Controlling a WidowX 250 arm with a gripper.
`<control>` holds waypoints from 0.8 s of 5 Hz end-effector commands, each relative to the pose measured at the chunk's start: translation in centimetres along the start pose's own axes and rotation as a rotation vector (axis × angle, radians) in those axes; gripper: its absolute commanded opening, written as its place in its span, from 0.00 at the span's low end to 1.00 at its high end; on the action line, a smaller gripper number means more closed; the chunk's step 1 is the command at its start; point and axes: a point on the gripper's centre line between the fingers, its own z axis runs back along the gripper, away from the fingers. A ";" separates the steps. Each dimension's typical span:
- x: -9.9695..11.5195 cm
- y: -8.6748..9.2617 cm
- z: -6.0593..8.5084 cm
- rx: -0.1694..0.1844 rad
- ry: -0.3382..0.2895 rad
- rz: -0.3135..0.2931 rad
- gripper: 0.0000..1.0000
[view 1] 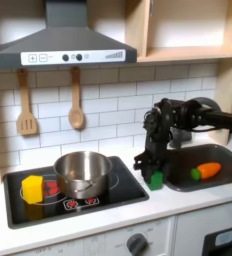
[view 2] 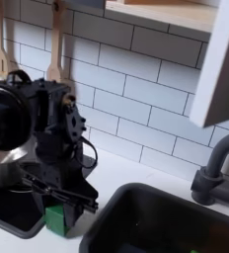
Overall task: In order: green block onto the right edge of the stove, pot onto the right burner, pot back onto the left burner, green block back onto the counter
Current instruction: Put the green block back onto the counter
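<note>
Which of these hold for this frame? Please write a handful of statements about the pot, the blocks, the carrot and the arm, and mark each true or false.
1. The pot sits on the stove. True.
2. The green block lies in the sink. False: it is on the counter between stove and sink, under the gripper.
3. The toy carrot lies in the sink. True.
4. The yellow block is inside the pot. False: it sits on the stove at the first exterior view's left of the pot.
5. The gripper's fingers reach down at the green block. True.
</note>
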 end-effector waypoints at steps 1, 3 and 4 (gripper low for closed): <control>0.3 0.2 -0.1 0.018 -0.010 0.025 1.00; 0.7 0.3 0.3 0.020 -0.009 0.029 1.00; 1.5 0.2 1.1 0.009 -0.027 0.024 1.00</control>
